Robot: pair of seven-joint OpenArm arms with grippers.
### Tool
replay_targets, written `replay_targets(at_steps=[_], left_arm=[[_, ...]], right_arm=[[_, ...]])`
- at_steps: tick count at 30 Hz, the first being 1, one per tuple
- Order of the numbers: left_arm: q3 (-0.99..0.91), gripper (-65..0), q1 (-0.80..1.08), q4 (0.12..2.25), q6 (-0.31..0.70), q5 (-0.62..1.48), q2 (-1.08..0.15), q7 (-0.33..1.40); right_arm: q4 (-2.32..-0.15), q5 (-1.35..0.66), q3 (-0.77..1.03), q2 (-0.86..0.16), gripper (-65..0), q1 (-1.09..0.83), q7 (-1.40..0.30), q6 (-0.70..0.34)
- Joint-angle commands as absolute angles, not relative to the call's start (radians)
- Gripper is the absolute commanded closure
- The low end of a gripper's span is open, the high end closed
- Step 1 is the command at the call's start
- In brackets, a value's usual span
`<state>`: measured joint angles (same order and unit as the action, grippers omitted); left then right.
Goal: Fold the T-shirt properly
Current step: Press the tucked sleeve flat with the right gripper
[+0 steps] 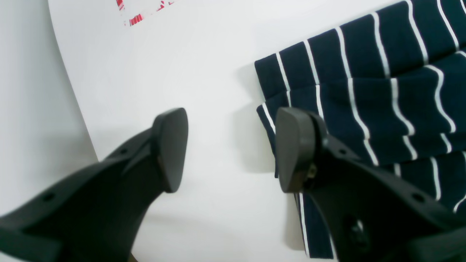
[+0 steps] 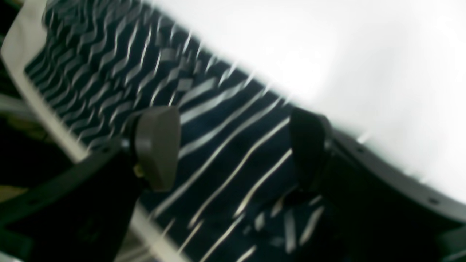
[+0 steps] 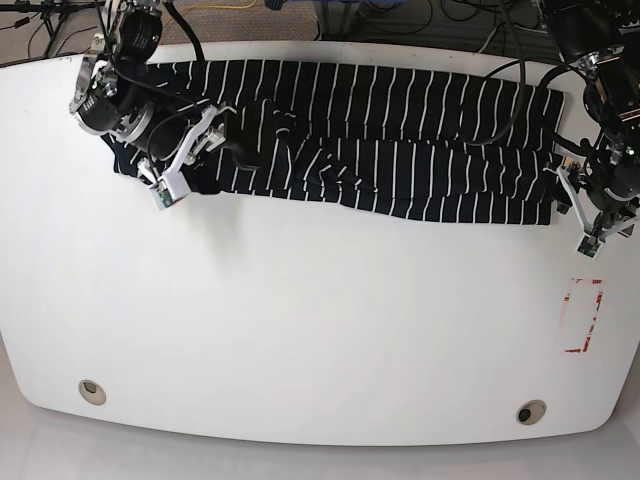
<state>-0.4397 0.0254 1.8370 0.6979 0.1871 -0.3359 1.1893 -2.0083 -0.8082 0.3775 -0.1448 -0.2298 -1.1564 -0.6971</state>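
Two black grippers stood over one garment: the dark navy, white-striped fabric T-shirt (image 3: 370, 140) lay as a long folded band across the far side of the white rounded table (image 3: 300, 330), layers stacked unevenly.

Left gripper (image 1: 229, 149), at the band's right end in the base view: fingers part open, nothing between them, one pad (image 1: 293, 149) over the shirt's corner edge, the other over bare table. Right gripper (image 2: 233, 149), at the band's left end: fingers spread wide over striped cloth, not gripping; wrist view blurred, so contact with the fabric could not be told.

Risks, as judged:
- Left gripper sat half off the cloth; closing there might catch only the top layer or miss the edge, and the fold would skew.
- Stacked layers at that corner were offset; lifting one could drag the others apart.
- Shirt's far edge lay close to the table's far rim; a pull that way might slide it off.
- Uneven grabs at the two ends would twist the band.

Writing: a red rectangular marking (image 3: 583, 315) on the table at right, no readable text. No brand or label seen on the shirt.
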Motion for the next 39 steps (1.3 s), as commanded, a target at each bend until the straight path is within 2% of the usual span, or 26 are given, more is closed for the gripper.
replay_targets(at_steps=[1,9,16,27,34,36,39], left_arm=[[-0.444,-36.0,0.015,1.851,0.698,0.189,-0.351,1.181],[-0.443,-36.0,0.015,1.851,0.698,0.189,-0.351,1.181],[-0.443,-36.0,0.015,1.851,0.698,0.189,-0.351,1.181],[-0.444,-36.0,0.015,1.851,0.698,0.191,-0.351,1.181],[-0.444,-36.0,0.013,1.851,0.698,0.191,-0.351,1.181],[-0.444,-36.0,0.013,1.851,0.698,0.191,-0.351,1.181],[-0.444,-36.0,0.012,1.851,0.698,0.191,-0.351,1.181]], right_arm=[[-2.025,-0.797,0.381,-0.156,-45.2,-0.179,-1.133,-0.698],[-1.957,-0.542,0.308,-0.156,-45.2,-0.036,-1.136,-0.698],[-1.917,-0.401,0.191,-0.163,-45.2,-0.01,-1.171,-0.698],[-1.917,-0.383,0.162,-0.2,-44.7,-0.019,-1.282,-0.698],[-1.917,-0.39,0.162,-0.222,-44.4,-0.05,-1.294,-0.698],[-1.922,-0.39,0.163,-0.222,-42.3,-0.061,-1.294,-0.698],[-1.925,-0.39,0.163,-0.222,-34.2,-0.07,-1.294,-0.698]])
